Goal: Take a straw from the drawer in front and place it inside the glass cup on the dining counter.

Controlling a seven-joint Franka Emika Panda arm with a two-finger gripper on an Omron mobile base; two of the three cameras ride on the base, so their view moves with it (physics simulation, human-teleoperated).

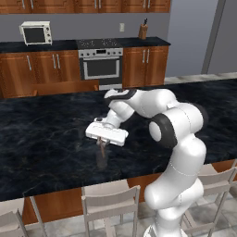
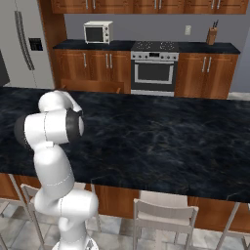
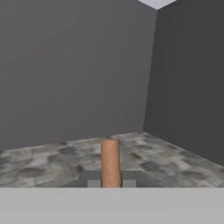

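My gripper (image 1: 102, 142) hangs over the black stone dining counter (image 1: 51, 139), pointing down and shut on the straw (image 1: 101, 149), a thin reddish-brown stick. Directly under it stands the glass cup (image 1: 102, 160), clear and greyish against the stone. The straw's lower end is at the cup's mouth; whether it is inside I cannot tell. In the hand view the straw (image 3: 110, 161) rises between the two dark fingertips (image 3: 91, 179) of the gripper (image 3: 110, 180). The drawer (image 1: 65, 87) stands pulled out from the far side of the island, partly hidden by it.
White stools (image 1: 109, 203) line the near edge of the island. My own white arm (image 2: 53, 132) rises at the left of the right base view. Against the back wall are a steel oven (image 1: 100, 67), a toaster oven (image 1: 36, 32) and a knife block (image 1: 143, 30).
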